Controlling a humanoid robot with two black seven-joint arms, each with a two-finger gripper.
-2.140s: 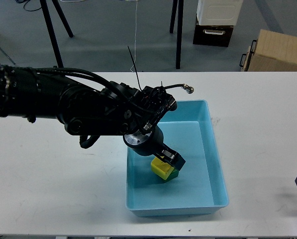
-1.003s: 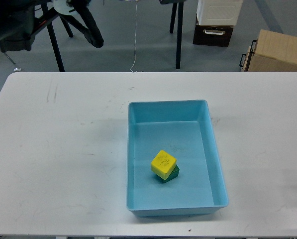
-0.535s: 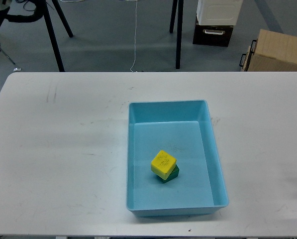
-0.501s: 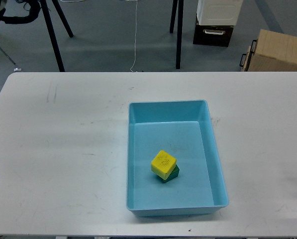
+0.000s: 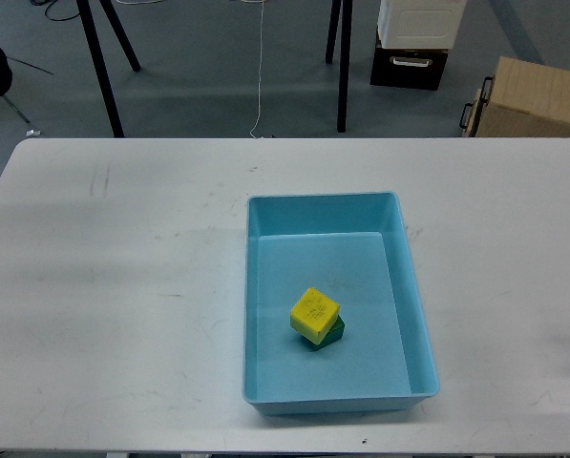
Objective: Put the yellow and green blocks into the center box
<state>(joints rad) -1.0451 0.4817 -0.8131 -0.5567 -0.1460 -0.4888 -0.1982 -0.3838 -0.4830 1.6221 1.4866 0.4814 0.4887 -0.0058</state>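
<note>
Head view. The light blue center box point(image 5: 413, 315) is sitting on the white table point(image 5: 122, 286). Inside it, the yellow block point(image 5: 314, 315) is resting tilted on top of the green block point(image 5: 327, 334), which is lying on the box floor. Neither gripper is showing in the frame, so whether they are released or clenched cannot be told.

grey floor point(image 5: 199, 67), white table point(image 5: 122, 286), black stand legs point(image 5: 342, 67), wooden cabinet point(image 5: 533, 95) and black-and-white box point(image 5: 413, 38) behind
</note>
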